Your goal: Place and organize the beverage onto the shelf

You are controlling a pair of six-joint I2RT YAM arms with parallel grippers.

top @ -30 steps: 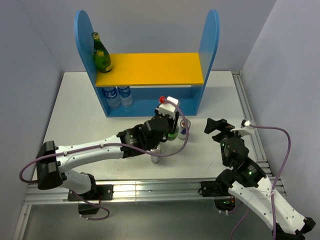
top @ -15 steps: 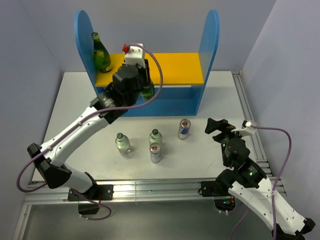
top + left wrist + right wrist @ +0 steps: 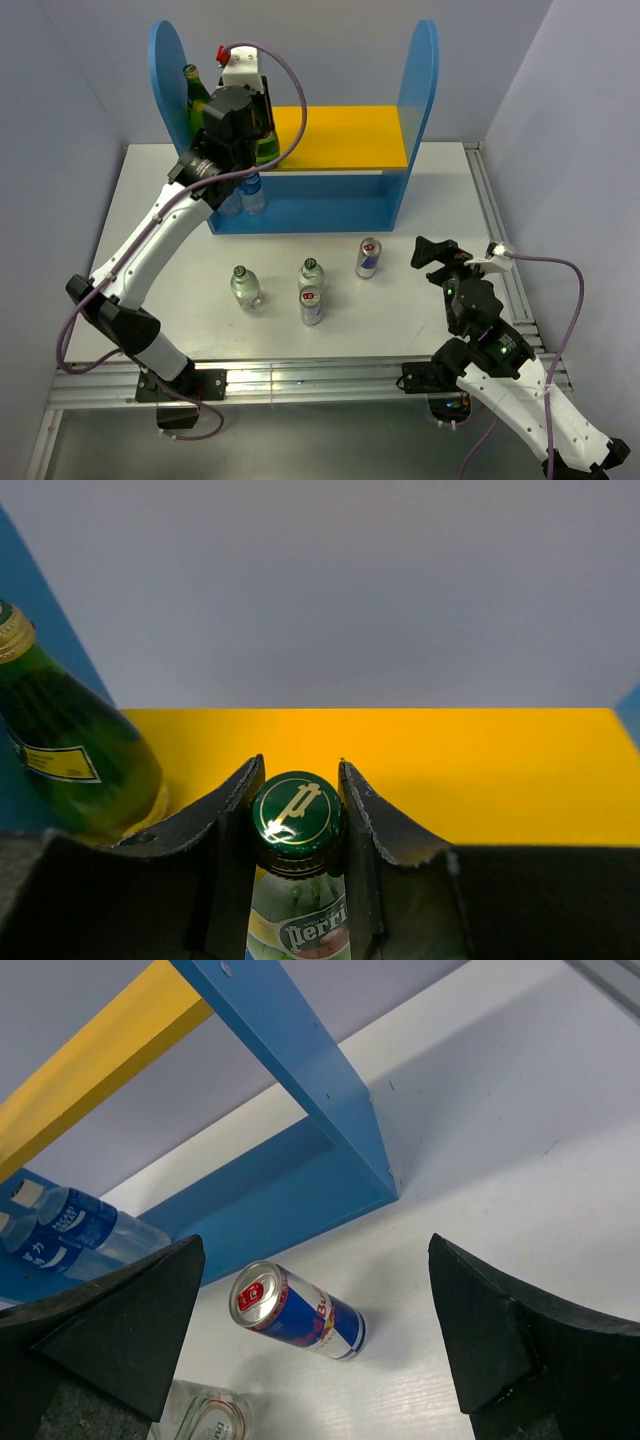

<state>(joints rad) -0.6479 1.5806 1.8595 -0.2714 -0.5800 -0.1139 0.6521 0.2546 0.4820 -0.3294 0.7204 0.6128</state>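
The shelf (image 3: 420, 90) stands at the back of the table, with its yellow top board (image 3: 350, 135). My left gripper (image 3: 262, 135) is shut on the neck of a dark green glass bottle (image 3: 297, 815), holding it upright over the left part of the board (image 3: 480, 770). A second dark green bottle (image 3: 70, 750) stands just left of it. On the table are two clear green-capped bottles (image 3: 244, 286) (image 3: 311, 272), a silver-red can (image 3: 312, 306) and a blue-silver can (image 3: 368, 257). My right gripper (image 3: 437, 255) is open and empty, right of the blue-silver can (image 3: 297, 1310).
Two blue-labelled water bottles (image 3: 250, 190) stand on the shelf's lower tier at the left, also in the right wrist view (image 3: 70, 1222). The shelf's right side panel (image 3: 300, 1080) stands behind the blue-silver can. A metal rail (image 3: 300, 375) runs along the table's near edge.
My left arm lifted the dark green bottle from among the drinks on the table, carried it back and left, and now holds it over the yellow board. The right arm stayed still.
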